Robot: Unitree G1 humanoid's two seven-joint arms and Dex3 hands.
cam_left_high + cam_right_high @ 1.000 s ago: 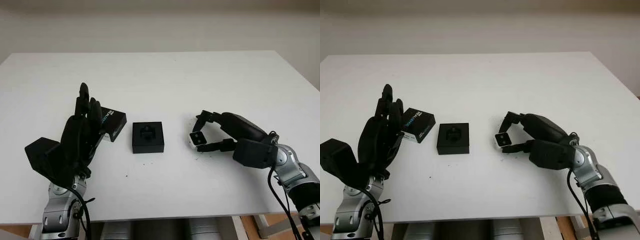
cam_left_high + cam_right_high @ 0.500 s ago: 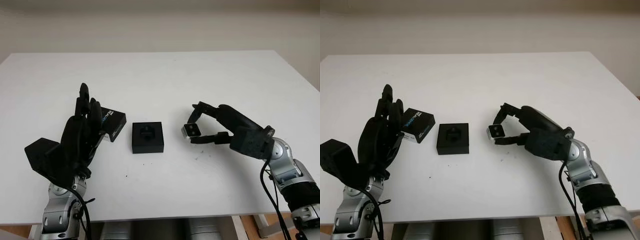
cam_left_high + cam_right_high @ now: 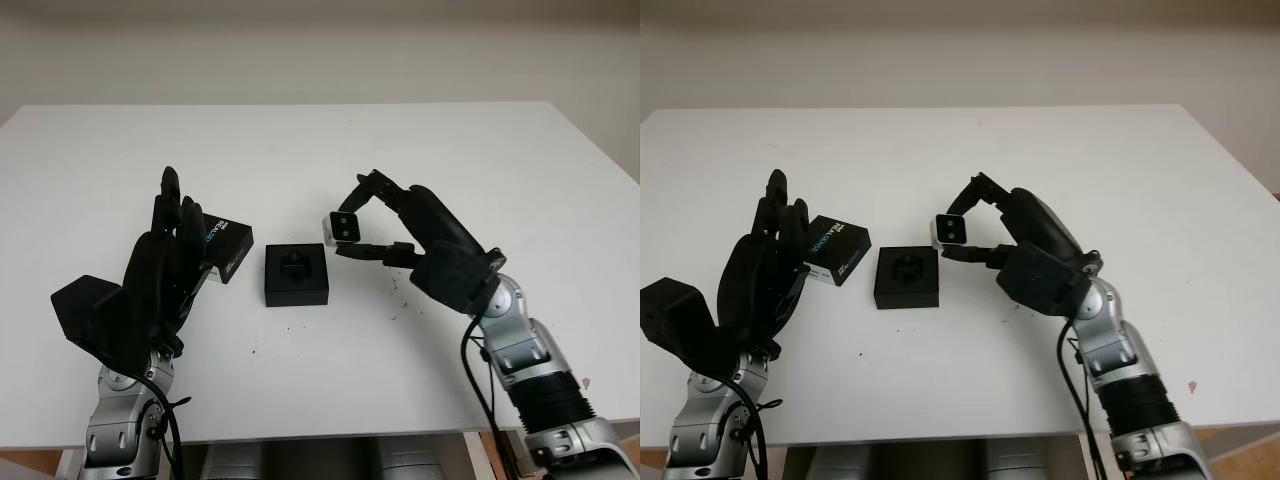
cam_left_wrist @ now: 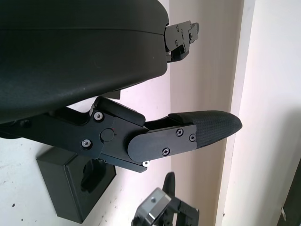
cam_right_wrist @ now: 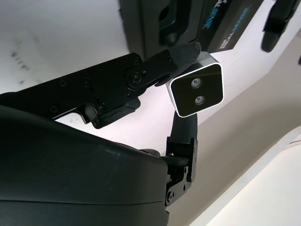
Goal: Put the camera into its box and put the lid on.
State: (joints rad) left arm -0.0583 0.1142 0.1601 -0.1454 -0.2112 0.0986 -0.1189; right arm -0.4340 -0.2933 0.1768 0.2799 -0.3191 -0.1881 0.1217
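A small silver camera (image 3: pixel 342 227) with a black two-lens face hangs above the table, pinched in my right hand (image 3: pixel 355 232); it is just right of the box and a little higher. The same camera (image 5: pixel 197 89) is seen close in the right wrist view. The open black box (image 3: pixel 295 274) with a moulded insert sits mid-table. Its black lid (image 3: pixel 225 246), printed with blue lettering, lies left of the box. My left hand (image 3: pixel 170 262) is open, raised upright just left of the lid and partly covering it.
The white table (image 3: pixel 330 150) stretches wide behind and to the right. A few dark specks (image 3: pixel 397 296) mark the surface where the camera was. The table's front edge runs just past both arms.
My right hand has lifted the camera off the table and carried it left and up, from well right of the box to just beside it. The left hand has stayed put.
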